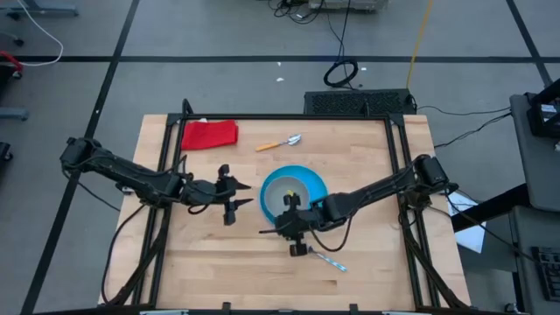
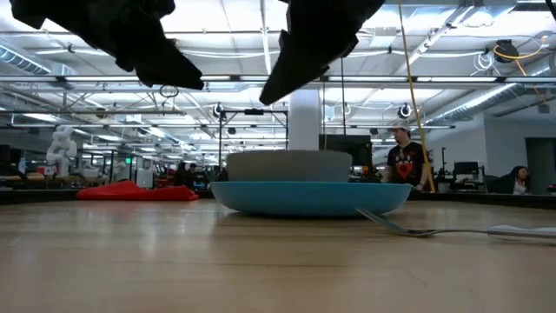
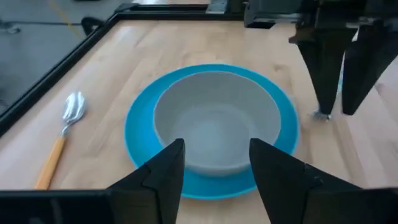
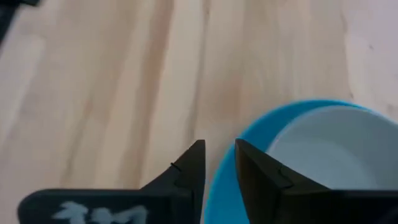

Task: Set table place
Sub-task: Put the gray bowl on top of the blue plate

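Note:
A blue plate lies on the table with a grey bowl standing in it. An orange-handled spoon lies beyond the plate. A fork lies on the near side, its tines close to the plate. My left gripper hovers open and empty left of the plate, facing the bowl. My right gripper hangs over the plate's near rim, fingers pointing down, a little open and empty.
A red cloth lies at the far left corner and shows in the low view. The table's black frame runs along its edges. Bare wood lies left of and in front of the plate. People stand in the room behind.

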